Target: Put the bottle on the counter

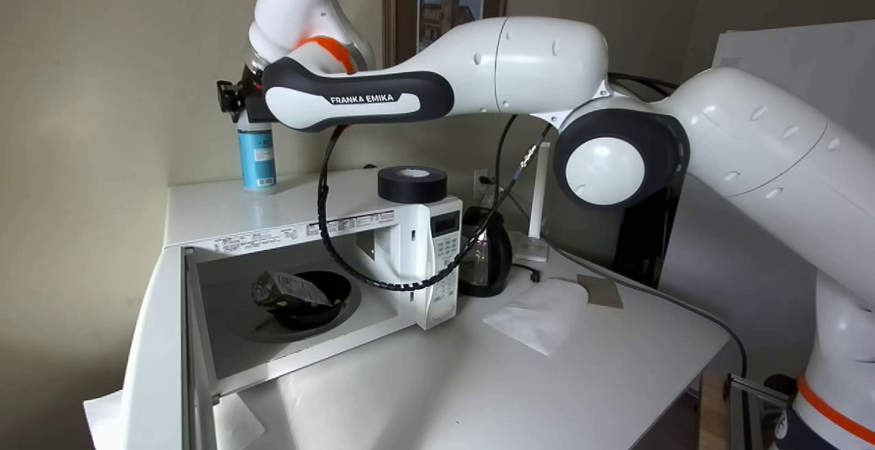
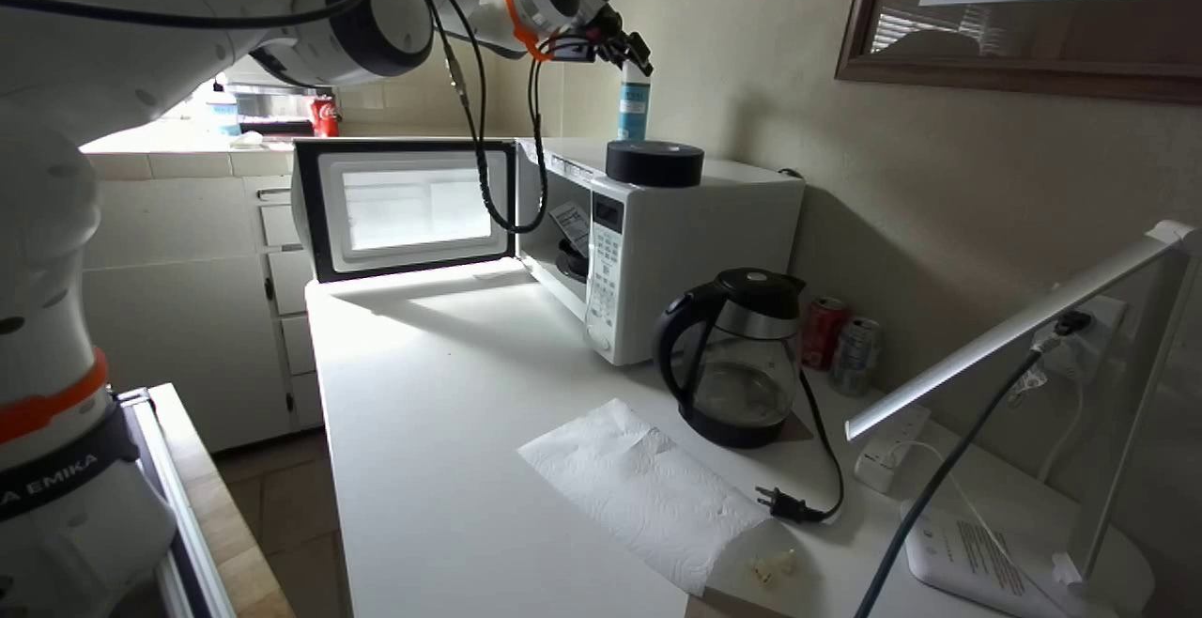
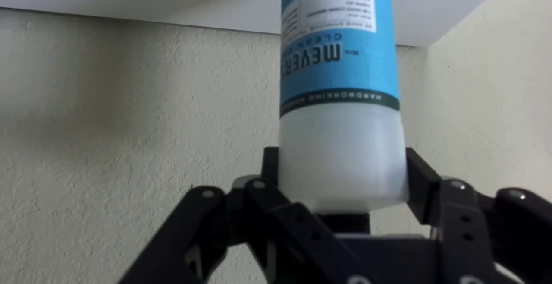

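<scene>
The blue bottle [image 1: 258,157] with a pale label and whitish shoulder is upright at the back left of the white microwave's top. It also shows in an exterior view [image 2: 633,111] and in the wrist view [image 3: 338,66]. My gripper [image 1: 240,102] is around the bottle's upper part from above; in the wrist view its fingers [image 3: 343,176] press on both sides of the whitish shoulder. The dark cap is mostly hidden between the fingers. The bottle's base touches the microwave. The white counter [image 1: 410,395] lies below, in both exterior views [image 2: 432,411].
The microwave [image 2: 700,252] stands on the counter with its door [image 2: 404,209] open and a dark bowl [image 1: 321,299] inside. A black tape roll [image 1: 412,187] sits on top. An electric kettle [image 2: 737,364], a paper towel [image 2: 648,491] and a lamp [image 2: 1014,332] are on the counter.
</scene>
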